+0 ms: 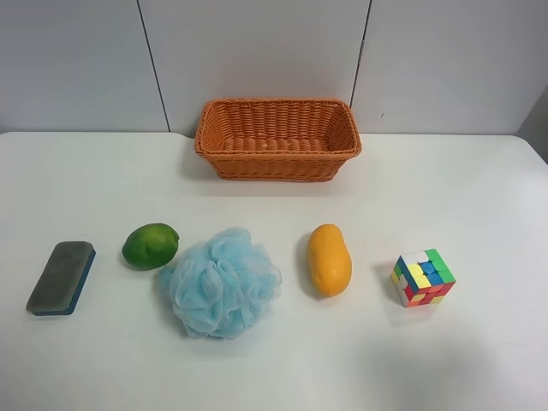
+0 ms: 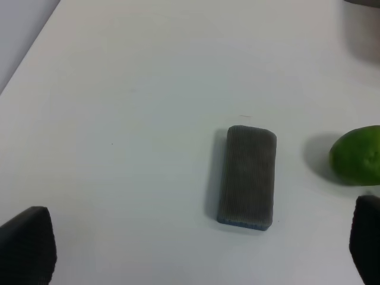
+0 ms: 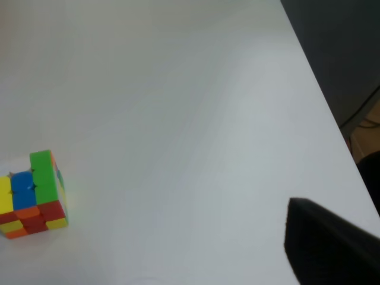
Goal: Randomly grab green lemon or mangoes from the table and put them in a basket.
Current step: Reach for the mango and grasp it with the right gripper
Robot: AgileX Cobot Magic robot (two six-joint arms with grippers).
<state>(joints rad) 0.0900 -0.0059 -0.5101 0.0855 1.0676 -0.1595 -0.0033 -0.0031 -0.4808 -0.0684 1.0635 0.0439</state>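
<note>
The green lemon (image 1: pixel 151 246) lies on the white table (image 1: pixel 479 188) at the left of the exterior high view. It also shows at the edge of the left wrist view (image 2: pixel 358 157). The orange-yellow mango (image 1: pixel 330 259) lies right of centre. The empty wicker basket (image 1: pixel 277 139) stands at the back by the wall. Neither arm shows in the exterior high view. My left gripper (image 2: pixel 196 252) is open and empty, its fingertips wide apart above a grey eraser. Of my right gripper only one dark finger (image 3: pixel 329 246) shows, off to the side, holding nothing.
A fluffy light-blue bath sponge (image 1: pixel 220 282) sits between lemon and mango, touching the lemon's side. A grey eraser block (image 1: pixel 62 277) (image 2: pixel 247 176) lies far left. A multicoloured puzzle cube (image 1: pixel 422 277) (image 3: pixel 32 195) lies right of the mango. The table's edge shows in the right wrist view (image 3: pixel 323 101).
</note>
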